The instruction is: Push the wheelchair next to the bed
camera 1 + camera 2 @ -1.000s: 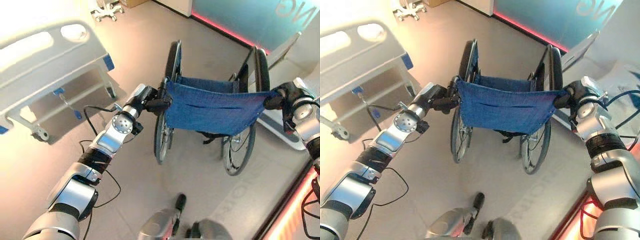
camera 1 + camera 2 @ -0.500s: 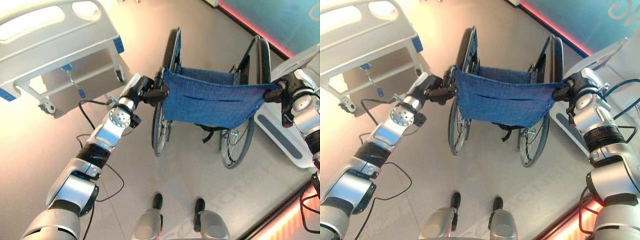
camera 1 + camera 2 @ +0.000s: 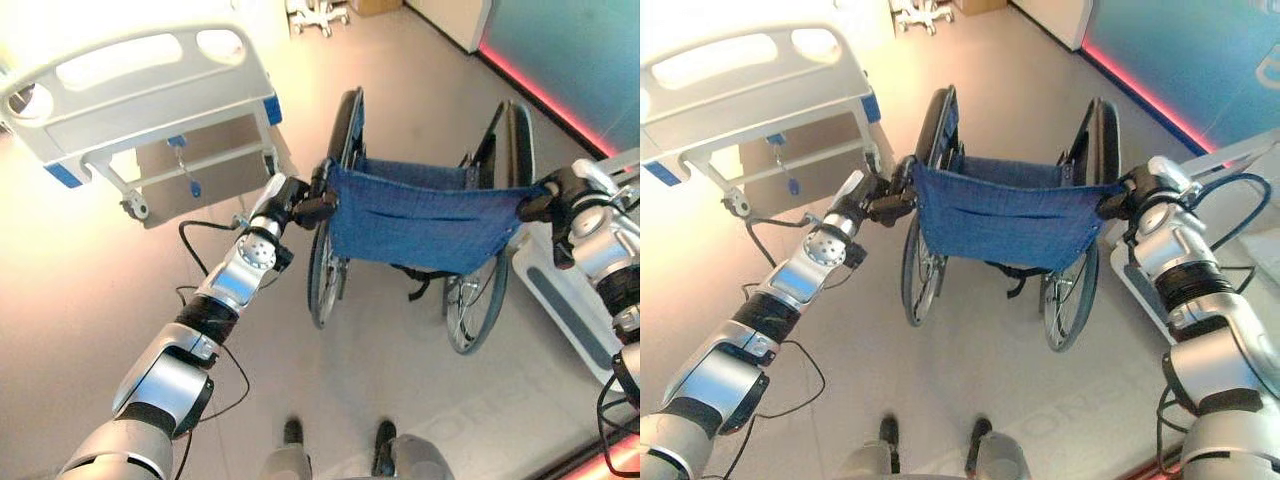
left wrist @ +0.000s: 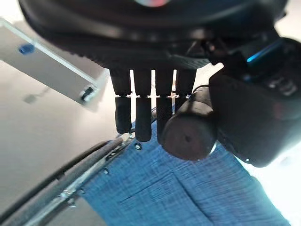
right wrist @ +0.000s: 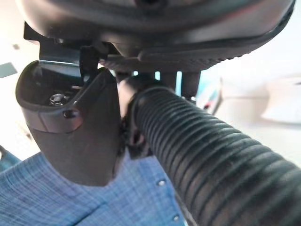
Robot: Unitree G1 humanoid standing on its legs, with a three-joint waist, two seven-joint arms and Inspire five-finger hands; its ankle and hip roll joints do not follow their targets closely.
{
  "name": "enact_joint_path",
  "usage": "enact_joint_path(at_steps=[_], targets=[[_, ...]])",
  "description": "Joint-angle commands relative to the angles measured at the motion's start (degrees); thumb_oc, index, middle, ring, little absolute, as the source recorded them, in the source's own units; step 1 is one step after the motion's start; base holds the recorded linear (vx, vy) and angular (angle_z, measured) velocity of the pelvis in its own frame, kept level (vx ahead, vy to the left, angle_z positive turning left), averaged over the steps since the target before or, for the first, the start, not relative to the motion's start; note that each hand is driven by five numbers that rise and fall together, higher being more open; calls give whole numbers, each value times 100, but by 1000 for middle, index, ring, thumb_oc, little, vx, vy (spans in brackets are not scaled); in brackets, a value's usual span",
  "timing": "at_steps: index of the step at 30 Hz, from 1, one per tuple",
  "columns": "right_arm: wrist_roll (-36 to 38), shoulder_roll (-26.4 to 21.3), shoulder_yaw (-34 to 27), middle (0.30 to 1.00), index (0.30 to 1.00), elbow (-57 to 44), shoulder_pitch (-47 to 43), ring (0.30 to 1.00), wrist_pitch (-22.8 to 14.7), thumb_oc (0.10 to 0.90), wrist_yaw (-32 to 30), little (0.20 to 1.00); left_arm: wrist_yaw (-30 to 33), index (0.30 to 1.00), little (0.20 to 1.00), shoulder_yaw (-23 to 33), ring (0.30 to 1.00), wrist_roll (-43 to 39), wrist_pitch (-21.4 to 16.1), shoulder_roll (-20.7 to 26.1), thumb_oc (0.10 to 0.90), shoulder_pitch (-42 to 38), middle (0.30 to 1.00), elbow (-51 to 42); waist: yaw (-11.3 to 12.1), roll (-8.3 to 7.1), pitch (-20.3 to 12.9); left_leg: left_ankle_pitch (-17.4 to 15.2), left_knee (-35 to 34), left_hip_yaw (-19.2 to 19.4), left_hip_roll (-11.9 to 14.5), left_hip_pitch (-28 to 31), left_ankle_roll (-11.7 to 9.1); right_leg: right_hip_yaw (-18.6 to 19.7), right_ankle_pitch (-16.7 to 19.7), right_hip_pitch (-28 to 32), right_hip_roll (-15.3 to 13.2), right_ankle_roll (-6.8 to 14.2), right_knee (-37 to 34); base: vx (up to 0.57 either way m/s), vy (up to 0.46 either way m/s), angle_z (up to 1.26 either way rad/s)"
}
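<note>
A wheelchair [image 3: 425,215] with a blue cloth backrest and black wheels stands in front of me, facing away. My left hand [image 3: 300,205] is curled round its left push handle [image 4: 188,129], thumb and fingers wrapped on the black grip. On the other side my right hand [image 3: 560,195] grips the ribbed right push handle [image 5: 207,155]. The white hospital bed [image 3: 140,85] with its footboard and blue corner bumpers lies at the upper left, its near corner close to the wheelchair's left wheel [image 3: 330,255].
A white base with a grey pad [image 3: 565,300] sits on the floor at the right, beside the right wheel. A teal wall with a red light strip [image 3: 545,85] runs along the upper right. A wheeled stand [image 3: 320,15] is far back.
The view has shifted; the bed now shows more fully at the upper left and nearer the wheelchair's left side. Both hands have kept hold of the handles.
</note>
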Motion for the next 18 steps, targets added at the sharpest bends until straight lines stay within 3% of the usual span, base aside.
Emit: enact_joint_path(at_steps=[1, 4, 6, 7, 8, 10, 12, 14, 15, 18], targets=[[-317, 343, 392, 300, 300, -892, -545, 300, -951, 400, 174, 300, -177, 300, 300, -326, 300, 170, 209, 34, 400, 471, 300, -243, 620, -20, 570, 6, -207, 403, -622, -86, 255, 657, 421, 216, 461, 329, -206, 324, -121, -14], [-382, 498, 345, 300, 300, -893, -444, 300, -1033, 400, 102, 300, -195, 300, 300, -290, 300, 62, 180, 253, 400, 542, 300, -409, 1048, 186, 730, 506, -794, 829, -1068, -774, 193, 926, 317, 821, 841, 332, -326, 468, -123, -68], [-484, 575, 359, 300, 300, -816, -571, 300, -1178, 400, 214, 300, -198, 300, 300, -202, 300, 51, 127, 341, 400, 603, 300, -398, 1263, 272, 719, 726, -1050, 1001, -1166, -868, 220, 1041, 216, 1044, 1001, 316, -283, 392, -26, -145], [-500, 593, 373, 300, 300, -788, -593, 300, -1214, 400, 238, 300, -204, 300, 300, -187, 300, 51, 127, 353, 400, 614, 300, -392, 1273, 275, 698, 668, -1064, 1051, -1151, -812, 259, 1034, 194, 1028, 998, 321, -252, 412, 89, -133], [-442, 699, 402, 300, 300, -637, -658, 300, -1344, 400, 277, 300, -247, 300, 300, -122, 300, -44, 85, 415, 400, 659, 300, -301, 1308, 271, 576, 322, -968, 1158, -1084, -611, 464, 1025, 80, 962, 947, 357, 23, 407, 105, -119], [-481, 782, 368, 300, 300, -651, -596, 300, -1391, 400, 333, 300, -346, 300, 300, -90, 300, -144, -19, 530, 400, 643, 300, -144, 1389, 181, 493, -29, -692, 1104, -1079, -614, 659, 1021, -6, 1045, 828, 422, 456, 437, 86, -78], [-468, 805, 324, 300, 300, -641, -441, 300, -1510, 400, 329, 300, -510, 300, 300, -44, 300, -134, -64, 638, 400, 621, 300, -77, 1484, 79, 360, -181, -651, 1122, -1051, -551, 810, 927, 155, 1154, 725, 583, 930, 375, 47, -2], [-421, 781, 319, 300, 300, -662, -334, 300, -1639, 400, 279, 300, -620, 300, 300, -34, 300, -84, -73, 719, 400, 622, 300, -74, 1547, 22, 235, -219, -703, 1074, -1053, -486, 893, 922, 555, 1143, 675, 794, 1377, 350, 52, 10], [-411, 751, 288, 300, 300, -714, -243, 300, -1690, 400, 321, 300, -686, 300, 300, -36, 300, -84, -90, 747, 400, 626, 300, -9, 1527, 12, 147, -258, -761, 986, -1037, -321, 942, 843, 973, 909, 517, 1012, 1869, 316, 50, 3], [-417, 771, 273, 300, 300, -650, -226, 300, -1757, 400, 350, 300, -691, 300, 300, -71, 300, -61, -127, 703, 400, 609, 300, 112, 1462, 47, 140, -358, -760, 792, -986, -116, 913, 716, 941, 602, 207, 1021, 1738, 345, -57, 11]])
